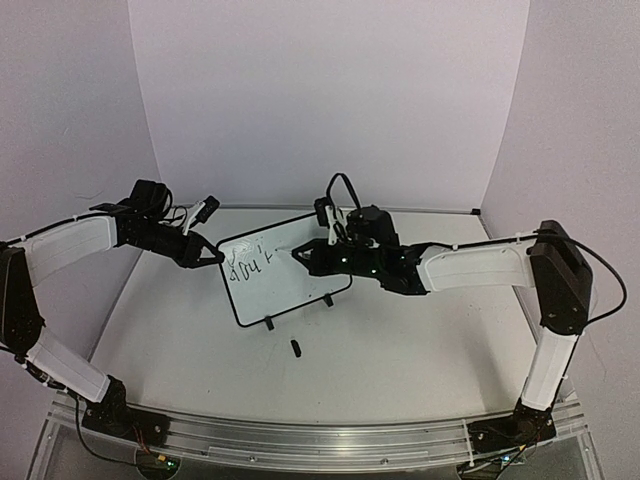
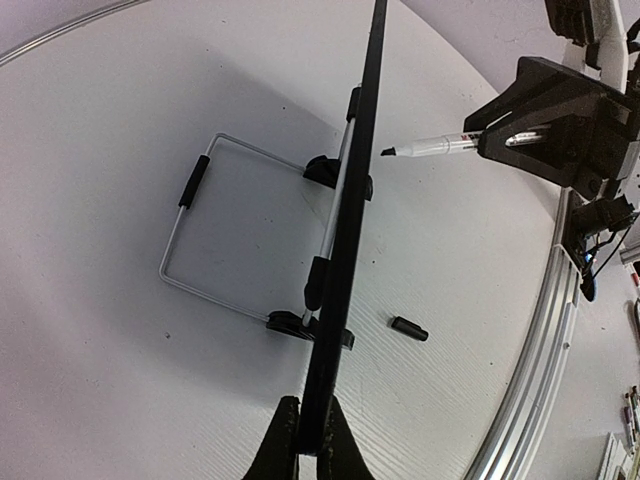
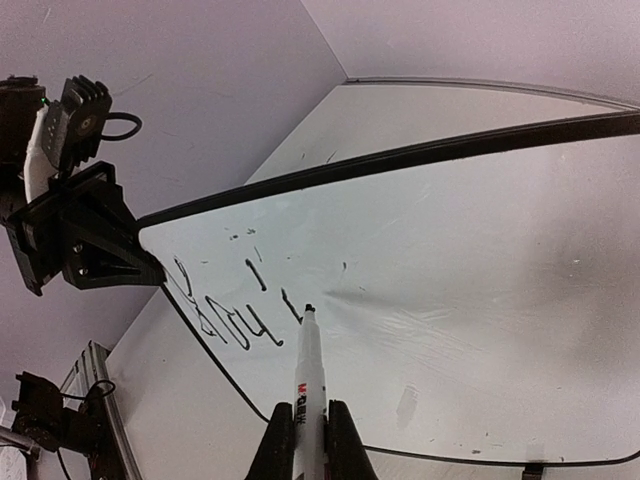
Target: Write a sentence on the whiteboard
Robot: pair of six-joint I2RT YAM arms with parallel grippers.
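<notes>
The whiteboard [image 1: 290, 270] stands tilted on its two black feet mid-table. My left gripper [image 1: 207, 252] is shut on its left edge; in the left wrist view the board's black edge [image 2: 345, 230] runs up from between my fingers [image 2: 285, 440]. My right gripper [image 1: 318, 257] is shut on a white marker [image 3: 308, 395], whose black tip [image 3: 310, 309] is at the board face just right of the writing. The sentence [image 3: 225, 300] so reads "You'" plus one further stroke, in dark script near the board's left end [image 1: 250, 262].
The marker's black cap [image 1: 296, 347] lies on the table in front of the board, also seen in the left wrist view [image 2: 409, 328]. A wire stand [image 2: 215, 235] props the board from behind. The aluminium rail [image 1: 300, 440] runs along the near edge.
</notes>
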